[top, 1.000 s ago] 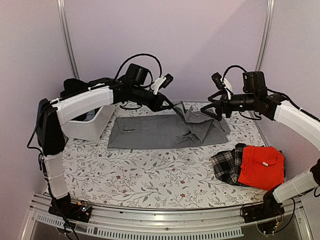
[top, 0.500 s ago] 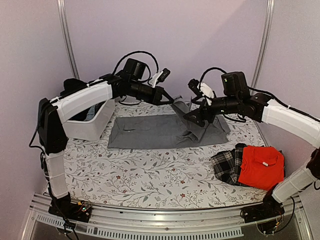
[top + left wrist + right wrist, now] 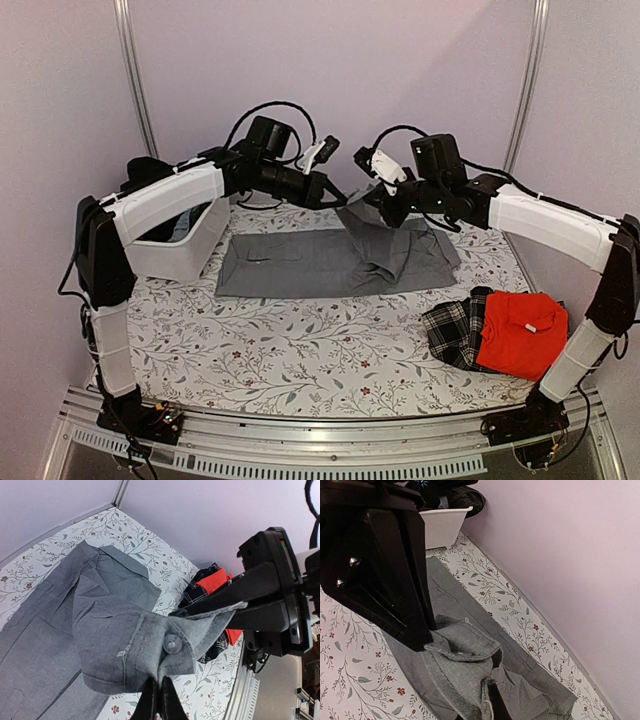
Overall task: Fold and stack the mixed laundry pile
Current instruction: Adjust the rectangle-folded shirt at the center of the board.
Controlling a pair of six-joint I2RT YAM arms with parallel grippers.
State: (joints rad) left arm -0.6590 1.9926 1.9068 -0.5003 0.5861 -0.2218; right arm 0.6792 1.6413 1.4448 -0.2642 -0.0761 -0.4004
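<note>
We see a table [image 3: 300, 350] whose top is white and printed all over with grey vines (small red blossoms dotted among them). A grey shirt [image 3: 290, 262] lies spread along the far half. Most of it is flat on the print, while its right end is rumpled and raised off the surface. Just beside the grey shirt's left end we find a white tub [image 3: 190, 255] standing upright on the table. Nearer to us than the grey shirt's right end, and a little apart from it, lies a black-and-white plaid cloth [image 3: 452, 330]. A red shirt [image 3: 520, 335] sits further right of the grey shirt, overlapping the plaid's right side.
</note>
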